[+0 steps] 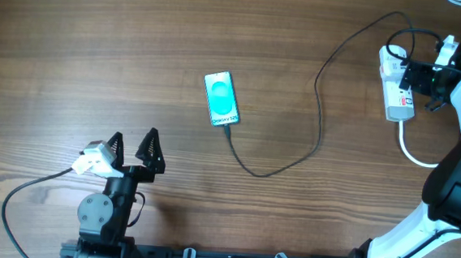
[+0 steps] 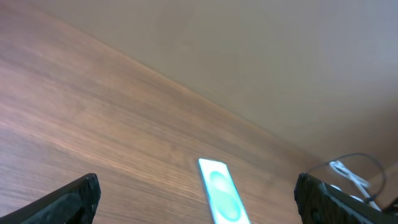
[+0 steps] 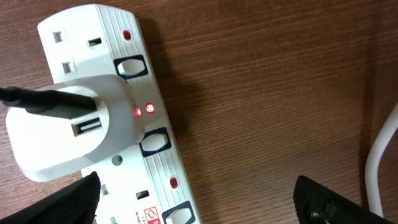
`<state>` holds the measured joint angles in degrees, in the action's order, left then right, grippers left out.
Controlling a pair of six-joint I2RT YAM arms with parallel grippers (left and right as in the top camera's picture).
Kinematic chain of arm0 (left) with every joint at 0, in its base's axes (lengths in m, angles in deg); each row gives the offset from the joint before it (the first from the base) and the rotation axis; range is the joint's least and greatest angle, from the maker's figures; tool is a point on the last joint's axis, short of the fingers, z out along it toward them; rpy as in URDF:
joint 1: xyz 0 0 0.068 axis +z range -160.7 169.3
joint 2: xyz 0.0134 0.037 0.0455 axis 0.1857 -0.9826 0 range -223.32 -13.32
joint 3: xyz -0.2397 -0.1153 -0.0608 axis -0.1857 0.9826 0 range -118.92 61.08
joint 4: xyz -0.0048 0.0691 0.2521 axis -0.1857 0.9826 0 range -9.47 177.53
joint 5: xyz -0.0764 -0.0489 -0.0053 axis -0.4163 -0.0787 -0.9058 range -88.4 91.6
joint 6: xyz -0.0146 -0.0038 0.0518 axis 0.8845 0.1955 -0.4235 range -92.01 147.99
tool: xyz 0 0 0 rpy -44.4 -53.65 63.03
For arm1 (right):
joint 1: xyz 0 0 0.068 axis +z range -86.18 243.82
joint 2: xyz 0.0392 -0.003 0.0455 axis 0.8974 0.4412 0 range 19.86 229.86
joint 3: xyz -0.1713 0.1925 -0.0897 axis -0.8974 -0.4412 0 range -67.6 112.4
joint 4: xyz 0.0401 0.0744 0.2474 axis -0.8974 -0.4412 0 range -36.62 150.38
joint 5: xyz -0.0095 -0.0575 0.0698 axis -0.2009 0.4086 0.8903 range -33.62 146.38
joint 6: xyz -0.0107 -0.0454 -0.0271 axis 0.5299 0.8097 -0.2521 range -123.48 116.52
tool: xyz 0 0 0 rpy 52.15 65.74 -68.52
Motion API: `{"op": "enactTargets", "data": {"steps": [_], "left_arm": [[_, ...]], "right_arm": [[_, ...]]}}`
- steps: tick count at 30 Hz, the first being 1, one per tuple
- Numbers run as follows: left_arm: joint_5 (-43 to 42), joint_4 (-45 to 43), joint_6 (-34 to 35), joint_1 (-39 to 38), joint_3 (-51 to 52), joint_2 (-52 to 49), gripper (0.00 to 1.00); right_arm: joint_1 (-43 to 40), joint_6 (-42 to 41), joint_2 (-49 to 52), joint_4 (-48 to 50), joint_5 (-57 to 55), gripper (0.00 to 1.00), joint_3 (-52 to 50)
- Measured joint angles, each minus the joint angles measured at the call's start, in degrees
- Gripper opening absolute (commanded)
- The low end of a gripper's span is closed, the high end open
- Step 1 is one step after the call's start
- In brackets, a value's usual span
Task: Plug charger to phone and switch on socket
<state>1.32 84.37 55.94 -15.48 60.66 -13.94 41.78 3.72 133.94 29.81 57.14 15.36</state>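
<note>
Our right gripper (image 1: pixel 419 79) hangs directly over the power strip (image 3: pixel 158 162). Its black fingers (image 3: pixel 74 202) are spread wide to either side of the wrist view and hold nothing. The strip below is a glossy white plastic oblong, its long axis running away from our base and crossing the finger gap at a slant. A rounded white adapter (image 3: pixel 68 134) sits in the middle outlet, with the thin black charger cable (image 1: pixel 320 111) leaving it. Just beside the adapter a small red lamp (image 3: pixel 150 109) glows, and a black-framed rocker switch (image 3: pixel 154 142) lies next along the same edge. We judge that outlet live, so any press left to make falls to this arm, straight down. The thick white cord (image 3: pixel 375 180) curves off to one side. The cable loops over the grained wooden table (image 1: pixel 74 45) to the near end of the phone (image 1: pixel 221 98), whose teal screen is lit. The plug seems seated, though it is too small to confirm. Our left gripper (image 1: pixel 133 134) sits near our base, jaws wide apart and empty, with the phone ahead and to its right, well apart.
</note>
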Motion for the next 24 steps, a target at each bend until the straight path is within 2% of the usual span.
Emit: {"op": "enactTargets", "data": {"steps": [3, 7, 24], "left_arm": [[-0.52, 0.04, -6.40, 0.00, 0.00, 0.00, 1.00], [-0.66, 0.04, -8.96, 0.00, 0.00, 0.00, 1.00], [-0.68, 0.04, -9.88, 0.00, 0.00, 0.00, 1.00]], "right_arm": [[0.00, 0.00, 0.00, 0.00, 0.00, 1.00, 0.00], [0.00, 0.00, 0.00, 0.00, 0.00, 1.00, 0.00], [0.00, 0.00, 0.00, 0.02, 0.00, 1.00, 0.00]]}}
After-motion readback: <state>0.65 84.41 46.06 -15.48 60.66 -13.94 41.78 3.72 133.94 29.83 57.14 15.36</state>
